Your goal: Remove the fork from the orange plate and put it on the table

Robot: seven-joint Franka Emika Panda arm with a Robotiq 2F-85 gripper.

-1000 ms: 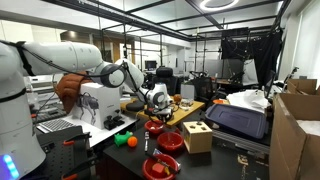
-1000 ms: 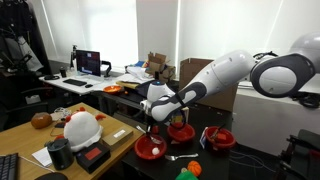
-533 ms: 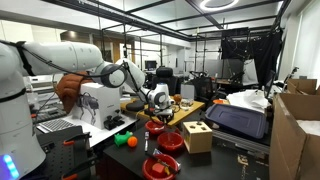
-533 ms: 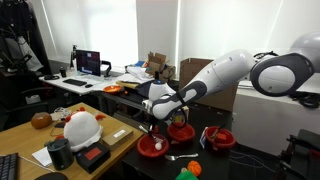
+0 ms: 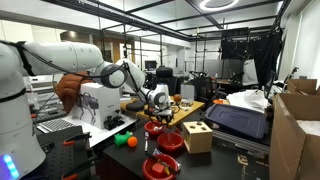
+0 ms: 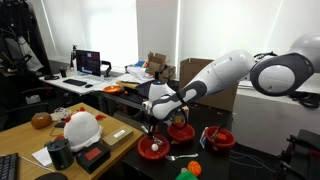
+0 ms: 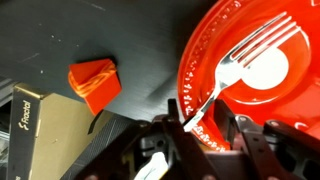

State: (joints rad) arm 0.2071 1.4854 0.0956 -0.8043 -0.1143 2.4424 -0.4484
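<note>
In the wrist view a silver fork (image 7: 228, 70) lies on the orange plate (image 7: 250, 100), tines toward the plate's middle, handle reaching over the near rim. My gripper (image 7: 199, 122) is low over that rim with a finger on each side of the handle's end. A gap shows between the fingers, so it reads as open. In both exterior views the gripper (image 5: 156, 112) (image 6: 152, 122) hangs just above the plate (image 5: 155, 128) (image 6: 150, 148) on the dark table (image 7: 140, 40).
An orange wedge-shaped block (image 7: 92, 85) lies on the table left of the plate, with a cardboard box (image 7: 30, 130) beyond it. Two more red dishes (image 5: 170, 141) (image 5: 160, 167) and a wooden cube (image 5: 197, 136) stand nearby. Another dish (image 6: 181, 130) sits behind the gripper.
</note>
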